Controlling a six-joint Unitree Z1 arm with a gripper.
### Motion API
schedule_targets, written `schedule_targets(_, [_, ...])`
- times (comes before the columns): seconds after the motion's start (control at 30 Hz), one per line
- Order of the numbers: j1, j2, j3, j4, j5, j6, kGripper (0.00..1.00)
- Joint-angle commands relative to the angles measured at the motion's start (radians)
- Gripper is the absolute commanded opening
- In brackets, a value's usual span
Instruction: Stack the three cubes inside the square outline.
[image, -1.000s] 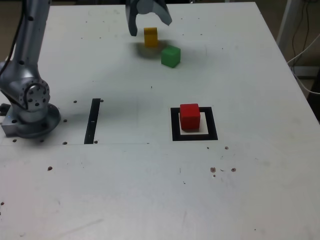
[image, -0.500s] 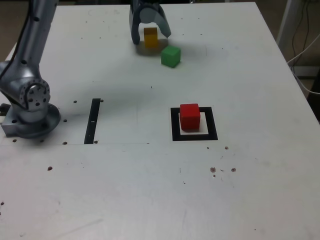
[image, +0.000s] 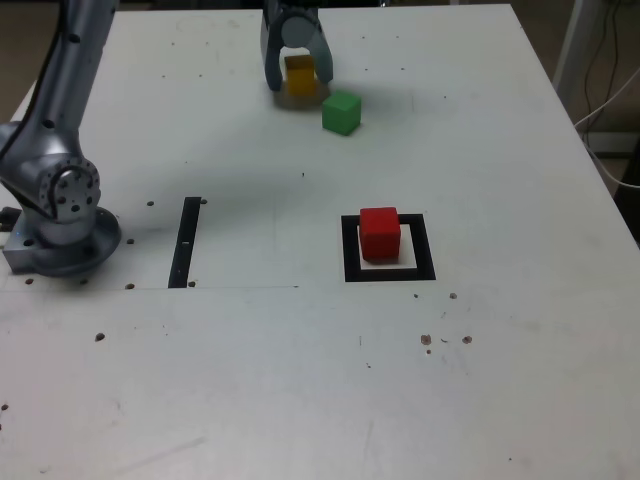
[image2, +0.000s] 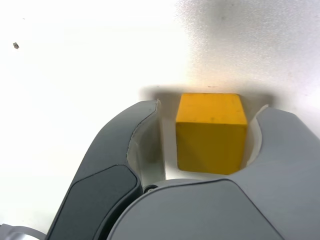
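Note:
The yellow cube (image: 299, 70) rests on the white table at the far side, and my gripper (image: 298, 80) is lowered around it, partly closed. In the wrist view the yellow cube (image2: 211, 131) sits between the two grey fingers (image2: 142, 135) of my gripper (image2: 210, 110): one finger stands a narrow gap away, the other is at or almost at its face. The green cube (image: 341, 112) lies just beside it, toward the exterior view's right and nearer. The red cube (image: 380, 232) stands inside the black square outline (image: 350, 262) near the table's middle.
The arm's base (image: 60, 210) stands at the exterior view's left edge. A narrow black strip (image: 186, 240) lies flat between the base and the square outline. The table's right edge and some cables (image: 610, 90) are at the exterior view's right.
The gripper has come down over the yellow cube and its fingers have narrowed from wide apart to close around it. The cubes have not moved.

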Motion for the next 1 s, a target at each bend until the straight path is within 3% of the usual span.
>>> schedule_targets(0.0, [0.001, -0.001, -0.007, -0.001, -0.001, 0.002, 0.37])
schedule_targets(0.23, [-0.001, -0.011, -0.010, -0.009, -0.001, 0.004, 0.26])
schedule_targets(0.53, [-0.043, -0.086, -0.007, -0.002, -0.002, 0.000, 0.24])
schedule_targets(0.77, [-0.173, -0.200, 0.012, 0.030, -0.007, -0.065, 0.22])
schedule_targets(0.97, [-0.350, -0.250, 0.021, 0.092, -0.012, -0.201, 0.23])
